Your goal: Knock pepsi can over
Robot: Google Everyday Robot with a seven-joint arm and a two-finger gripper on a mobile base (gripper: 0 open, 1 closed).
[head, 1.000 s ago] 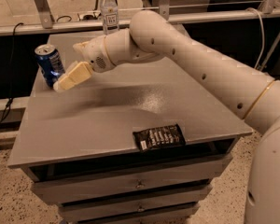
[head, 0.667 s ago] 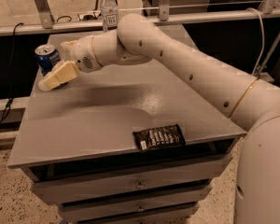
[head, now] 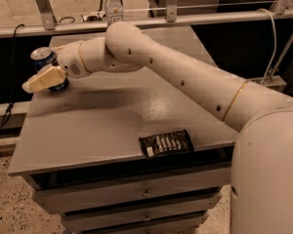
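The pepsi can point(head: 43, 58), blue with a silver top, stands at the left edge of the grey cabinet top point(head: 112, 116), tilted slightly to the left. My gripper point(head: 39, 80) reaches across from the right and has its open fingers on either side of the can, covering its lower half. The cream fingers point(head: 45, 78) point left, past the cabinet's edge.
A clear plastic bottle with a white cap point(head: 113, 6) stands at the back of the top. A dark snack packet point(head: 166, 143) lies near the front edge. Drawers sit below. A metal rail point(head: 185, 18) runs behind. My arm point(head: 185, 77) spans the top's middle.
My gripper has swept left across the cabinet top and now presses on the can, which has shifted towards the left edge and leans a little.
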